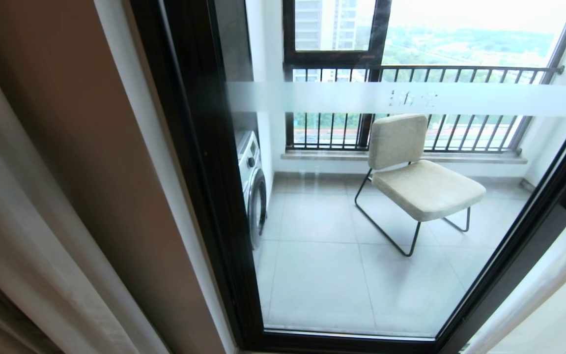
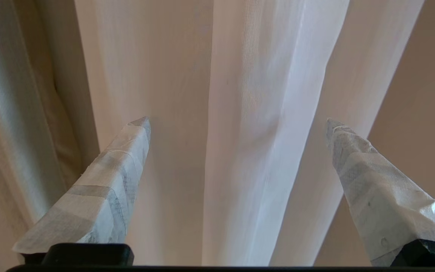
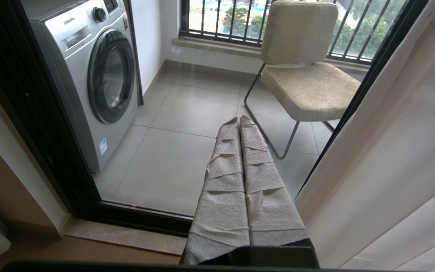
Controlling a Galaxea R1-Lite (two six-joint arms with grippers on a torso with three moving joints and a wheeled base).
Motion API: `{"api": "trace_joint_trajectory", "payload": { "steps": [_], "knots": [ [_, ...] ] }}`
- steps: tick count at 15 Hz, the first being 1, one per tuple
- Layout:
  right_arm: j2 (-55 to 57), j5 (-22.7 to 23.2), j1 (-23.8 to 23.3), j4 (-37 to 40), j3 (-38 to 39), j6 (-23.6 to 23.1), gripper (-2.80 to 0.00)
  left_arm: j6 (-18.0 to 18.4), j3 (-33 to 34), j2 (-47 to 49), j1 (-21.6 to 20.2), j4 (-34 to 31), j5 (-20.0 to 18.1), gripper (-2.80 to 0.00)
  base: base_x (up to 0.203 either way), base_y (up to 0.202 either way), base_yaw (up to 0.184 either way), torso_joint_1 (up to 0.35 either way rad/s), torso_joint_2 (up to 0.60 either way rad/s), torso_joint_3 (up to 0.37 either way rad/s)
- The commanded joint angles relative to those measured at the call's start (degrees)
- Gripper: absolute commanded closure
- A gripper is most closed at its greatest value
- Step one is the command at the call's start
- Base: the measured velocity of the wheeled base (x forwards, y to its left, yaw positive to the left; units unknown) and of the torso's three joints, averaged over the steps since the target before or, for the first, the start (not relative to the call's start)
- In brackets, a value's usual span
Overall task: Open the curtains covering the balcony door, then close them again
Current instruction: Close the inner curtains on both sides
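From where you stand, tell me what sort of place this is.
Probably a home, an upper-floor flat, at the glass balcony door. Beyond it lie a washing machine, a chair and railing bars over treetops and a tower block; curtains hang at the sides.

A flat in a high-rise: a glass balcony door opens onto a tiled balcony with a washing machine, an upholstered chair, and curtains indoors.
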State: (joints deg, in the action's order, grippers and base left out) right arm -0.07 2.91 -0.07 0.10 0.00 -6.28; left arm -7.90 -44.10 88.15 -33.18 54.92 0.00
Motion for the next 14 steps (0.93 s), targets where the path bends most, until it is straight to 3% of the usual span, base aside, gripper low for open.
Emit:
{"api": "trace_joint_trajectory", "payload": {
  "steps": [1,8,13,14],
  "knots": [
    [0.07,0.07,0.04,0.08,0.0,0.0,0.0,-0.14,-1.92,3.65,0.04,0.81,0.0,-2.8,0.0,0.0,0.0,0.0,0.0,0.0],
    [0.07,0.01,-0.01,-0.01,0.0,-0.05,0.0,-0.29,-8.27,9.31,0.05,0.98,-0.19,-2.8,0.0,0.0,0.0,0.0,0.0,0.0],
    [0.07,0.07,-0.01,-0.01,0.0,-0.05,0.0,-2.04,-8.27,9.58,0.05,0.98,-2.81,-2.8,0.0,0.0,0.0,0.0,0.0,0.0],
    [0.07,-0.01,0.07,-0.01,0.0,-0.05,0.0,-2.38,-8.28,9.67,0.14,0.98,-2.81,0.0,0.0,0.0,0.0,0.0,0.0,0.0]
  ]
}}
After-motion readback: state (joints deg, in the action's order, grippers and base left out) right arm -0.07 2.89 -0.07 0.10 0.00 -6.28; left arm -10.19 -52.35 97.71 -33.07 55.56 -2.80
